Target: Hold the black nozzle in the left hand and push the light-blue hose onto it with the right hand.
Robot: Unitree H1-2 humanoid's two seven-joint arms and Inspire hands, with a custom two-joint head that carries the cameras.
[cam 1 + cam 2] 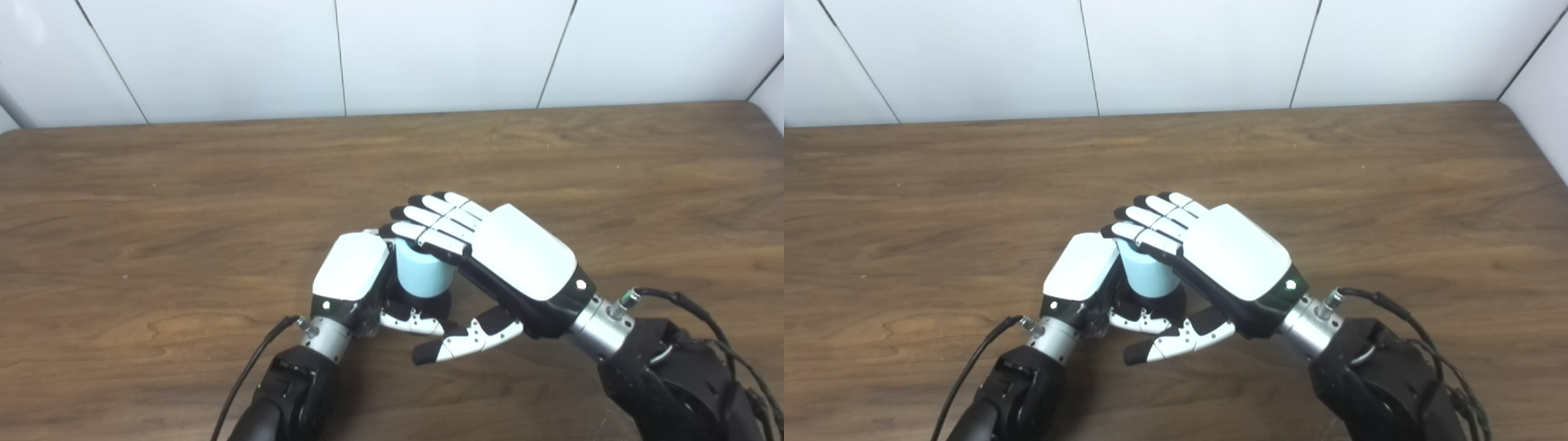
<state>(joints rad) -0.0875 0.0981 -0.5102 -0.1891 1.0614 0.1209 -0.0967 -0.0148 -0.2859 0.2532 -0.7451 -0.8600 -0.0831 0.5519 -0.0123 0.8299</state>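
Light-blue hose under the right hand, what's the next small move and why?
Probably a short press straight down. The right hand lies flat with its fingers on top of the light-blue hose, which stands upright on the black nozzle gripped by the left hand. How far it is seated is hidden.

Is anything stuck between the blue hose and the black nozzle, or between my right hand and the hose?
Nothing visible. The right hand lies flat on the light-blue hose, which stands directly on the black nozzle in the left hand.

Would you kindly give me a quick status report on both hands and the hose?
Left robot hand shut on black nozzle. Right robot hand flat atop light-blue hose. Nothing obstructing.
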